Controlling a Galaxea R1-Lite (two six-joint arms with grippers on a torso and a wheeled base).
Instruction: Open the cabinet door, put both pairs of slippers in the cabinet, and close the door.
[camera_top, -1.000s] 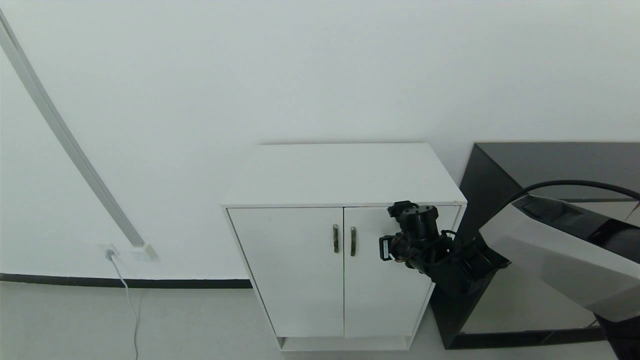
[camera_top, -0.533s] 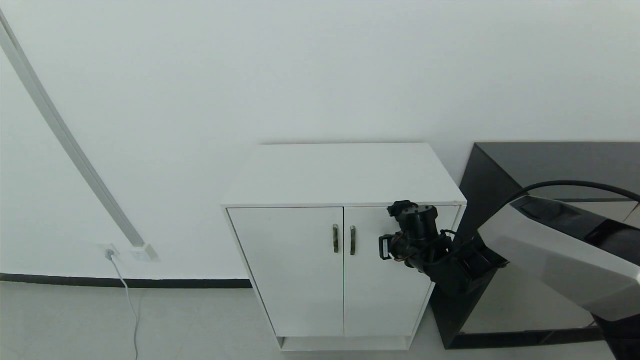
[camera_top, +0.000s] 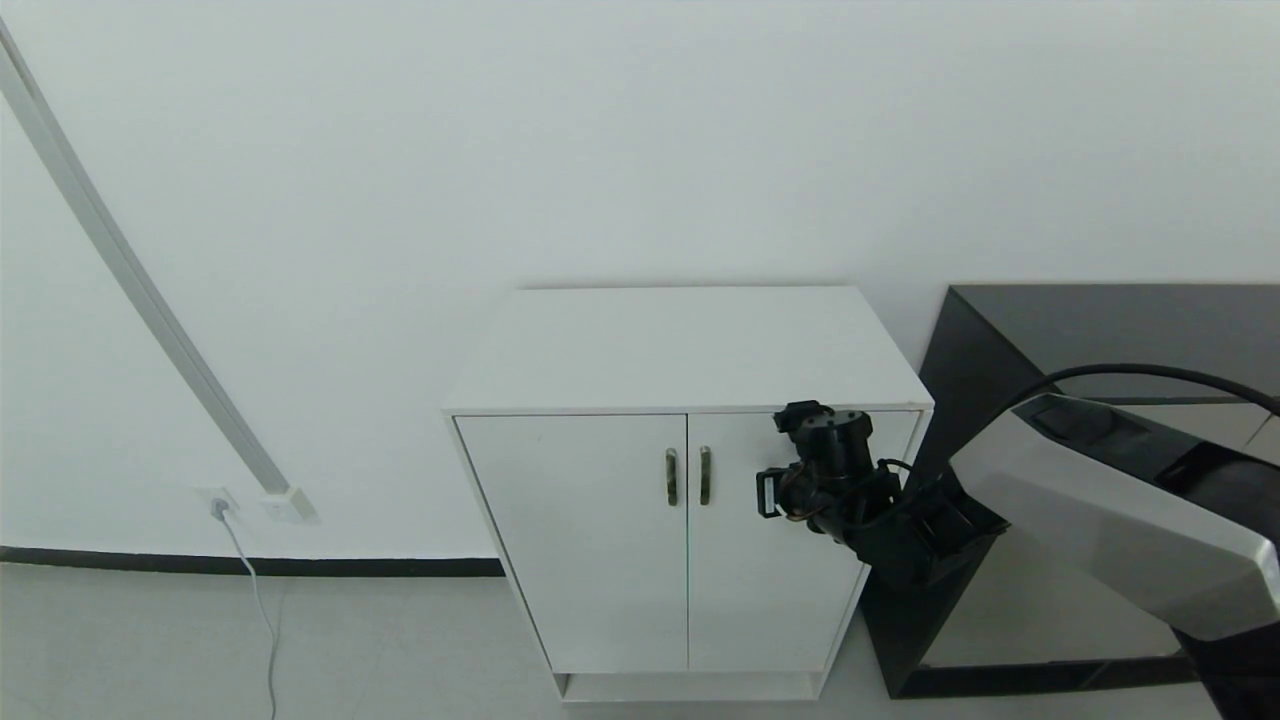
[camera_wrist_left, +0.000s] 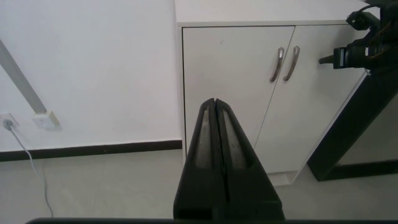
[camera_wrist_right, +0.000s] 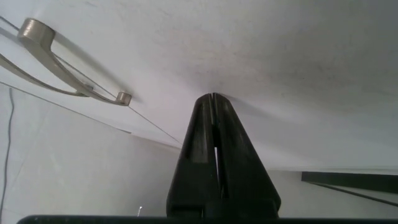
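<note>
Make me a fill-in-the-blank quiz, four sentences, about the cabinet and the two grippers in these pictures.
1. Both doors of the white cabinet are ____.
2. The right gripper is close up against the cabinet's ____ door.
3. The left gripper, back from the cabinet, has its fingers ____.
4. The furniture standing to the right of the cabinet is ____ in colour.

Missing words: shut; right; shut; black.
</note>
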